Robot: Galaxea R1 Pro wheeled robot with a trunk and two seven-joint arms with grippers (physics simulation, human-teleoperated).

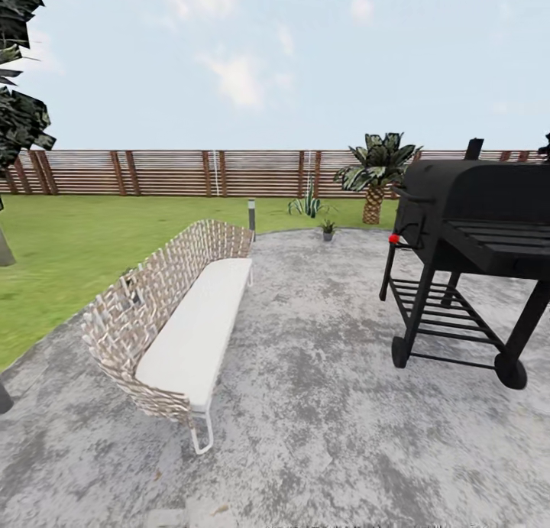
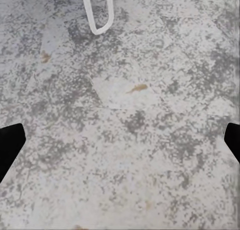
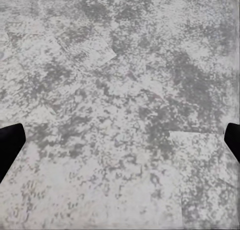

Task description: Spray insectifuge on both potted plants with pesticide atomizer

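The garden's mottled grey paving (image 1: 321, 406) spreads wide before a green lawn (image 1: 84, 238) and a brown slat fence (image 1: 168, 173). On the paving stand a black barbecue grill (image 1: 473, 238) and a woven sofa (image 1: 176, 314) with a white cushion. By the far paving edge a palm (image 1: 376, 173) and a striped agave (image 1: 308, 204) rise, with one small potted plant (image 1: 328, 228) between them. Both wrist views look down on bare paving: the left pincer (image 2: 120, 142) and right pincer (image 3: 120, 142) are spread wide, holding nothing.
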